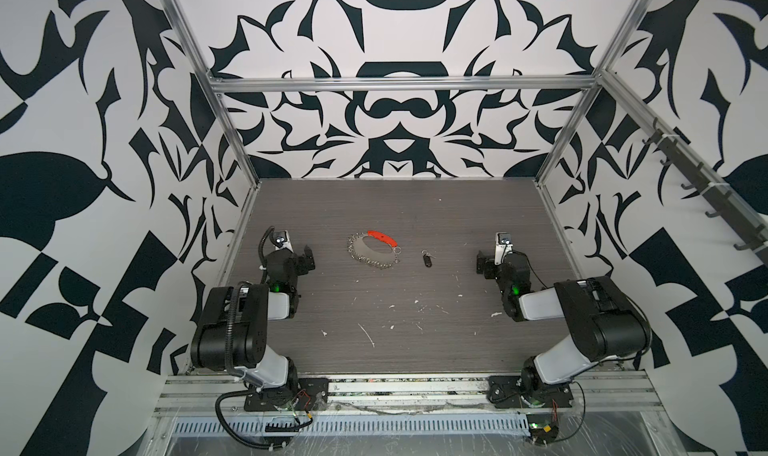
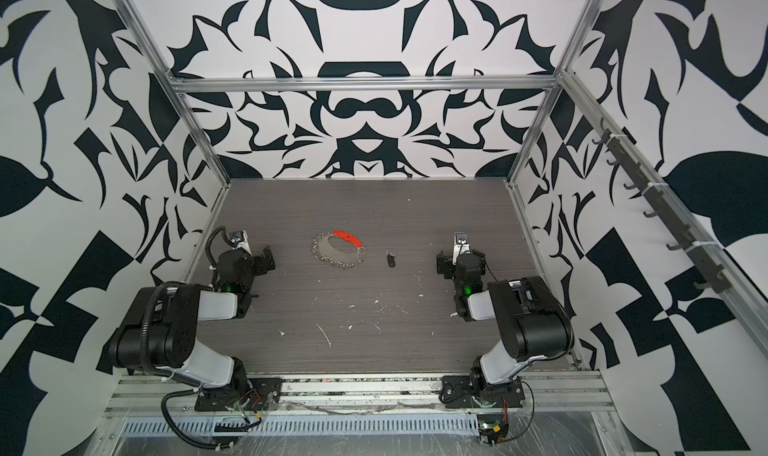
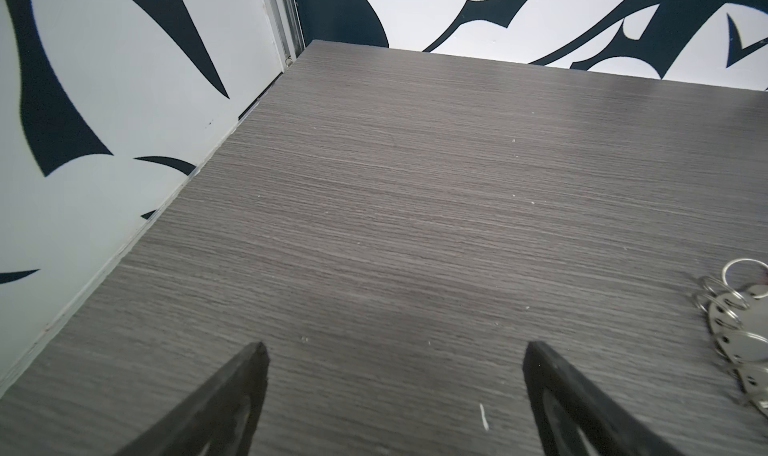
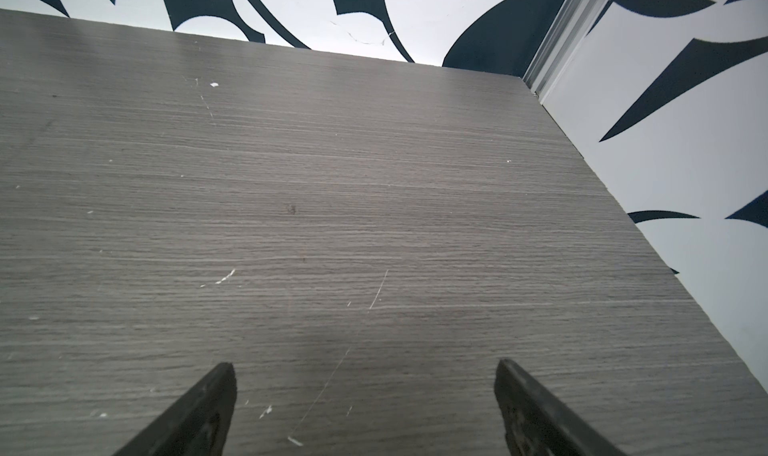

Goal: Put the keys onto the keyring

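The keys [image 1: 427, 260], 1 small black fob with a tiny silver ring, are seen lying on the grey table [image 1: 395, 329] between the 2 sets of jaws, gripped by neither. The keyring [image 1: 374, 263] is laid near it, not touching, toward the left gripper [image 1: 306, 258]. Both the left gripper and the right gripper [image 1: 484, 262] are held with jaws spread fully wide and empty, well apart from the fob.

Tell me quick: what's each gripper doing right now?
Left gripper: open, holding nothing.
Right gripper: open, holding nothing.
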`<state>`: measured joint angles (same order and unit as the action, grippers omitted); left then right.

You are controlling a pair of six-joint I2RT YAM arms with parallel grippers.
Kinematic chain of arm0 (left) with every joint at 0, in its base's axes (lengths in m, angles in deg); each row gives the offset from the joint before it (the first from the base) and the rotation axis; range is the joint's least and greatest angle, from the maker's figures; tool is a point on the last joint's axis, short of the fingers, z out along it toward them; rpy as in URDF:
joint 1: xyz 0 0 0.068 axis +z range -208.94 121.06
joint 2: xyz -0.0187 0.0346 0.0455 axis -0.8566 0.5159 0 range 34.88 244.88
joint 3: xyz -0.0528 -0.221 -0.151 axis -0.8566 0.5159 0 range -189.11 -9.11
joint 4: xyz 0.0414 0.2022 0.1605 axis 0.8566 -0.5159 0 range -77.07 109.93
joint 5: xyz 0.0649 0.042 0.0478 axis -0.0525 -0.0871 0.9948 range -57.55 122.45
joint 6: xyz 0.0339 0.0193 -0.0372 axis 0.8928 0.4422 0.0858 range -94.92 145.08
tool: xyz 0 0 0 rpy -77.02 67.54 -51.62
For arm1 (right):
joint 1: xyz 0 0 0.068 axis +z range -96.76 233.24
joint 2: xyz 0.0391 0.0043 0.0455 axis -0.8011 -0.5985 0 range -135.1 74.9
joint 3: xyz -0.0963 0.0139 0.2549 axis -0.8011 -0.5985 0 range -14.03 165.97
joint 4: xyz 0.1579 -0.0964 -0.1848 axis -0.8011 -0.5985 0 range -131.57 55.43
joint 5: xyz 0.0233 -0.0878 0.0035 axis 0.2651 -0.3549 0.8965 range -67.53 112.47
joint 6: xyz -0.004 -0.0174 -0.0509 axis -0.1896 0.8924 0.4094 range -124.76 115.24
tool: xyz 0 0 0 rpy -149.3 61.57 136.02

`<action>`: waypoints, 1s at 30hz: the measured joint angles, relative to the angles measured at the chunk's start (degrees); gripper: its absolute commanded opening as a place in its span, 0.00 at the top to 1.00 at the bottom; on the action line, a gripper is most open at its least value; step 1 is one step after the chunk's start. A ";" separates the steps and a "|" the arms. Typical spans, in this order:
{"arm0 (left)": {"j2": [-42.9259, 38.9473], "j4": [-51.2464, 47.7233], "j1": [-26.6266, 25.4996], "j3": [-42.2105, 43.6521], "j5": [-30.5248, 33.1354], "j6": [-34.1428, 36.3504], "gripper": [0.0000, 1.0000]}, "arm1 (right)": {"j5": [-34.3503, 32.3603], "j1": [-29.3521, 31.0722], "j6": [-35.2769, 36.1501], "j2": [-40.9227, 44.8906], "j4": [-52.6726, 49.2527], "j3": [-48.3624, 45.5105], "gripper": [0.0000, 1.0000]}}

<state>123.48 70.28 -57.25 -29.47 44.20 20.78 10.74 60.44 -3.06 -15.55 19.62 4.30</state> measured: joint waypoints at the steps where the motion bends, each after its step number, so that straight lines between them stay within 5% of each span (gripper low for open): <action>1: 0.00 0.00 0.00 0.00 0.00 0.00 0.00 | 0.00 0.00 0.00 0.00 0.00 0.00 0.00; 16: -0.04 5.11 0.00 2.19 3.45 -1.42 0.00 | 1.64 0.00 0.02 0.22 5.86 -4.00 0.00; 22: -2.89 4.02 -0.26 2.49 3.39 -1.42 0.01 | 2.12 1.33 0.94 6.84 6.08 -6.69 0.00; 26: -11.43 -4.76 -0.57 1.07 3.23 -1.97 0.01 | -3.61 4.46 1.01 16.39 -1.03 -5.33 0.00; 30: -19.17 -22.47 -1.97 -8.85 3.17 -4.96 0.01 | -11.26 5.64 -7.78 24.96 -20.76 5.14 0.00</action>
<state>104.31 47.81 -59.21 -38.33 47.37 15.82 -0.51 66.08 -10.84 9.41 -1.14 9.43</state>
